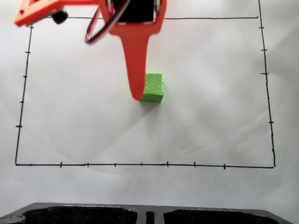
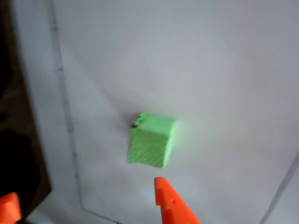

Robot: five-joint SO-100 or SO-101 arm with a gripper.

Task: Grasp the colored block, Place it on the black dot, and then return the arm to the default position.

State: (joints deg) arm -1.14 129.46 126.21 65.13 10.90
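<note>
In the fixed view, the green block (image 1: 153,87) is being shown resting on the white bench (image 1: 215,116), inside a hand-drawn black rectangle (image 1: 140,164) with tick marks, a little above its middle. The long orange finger (image 1: 136,70) of the arm is being seen hanging down just left of the block, its rounded tip overlapping the block's left edge; whether it is touching cannot be told. Red and black wires (image 1: 96,32) are being looped beside the arm's black motor body (image 1: 138,11). A dark tray edge (image 1: 149,213) is lying along the bottom.

In the wrist view, the block (image 2: 152,140) is being seen free on the sheet, with a small dark spot at its upper-left corner. Two orange tips are being shown, one at the lower left and one (image 2: 170,203) below the block. The jaws (image 2: 86,198) are being held wide apart, gripping nothing.
</note>
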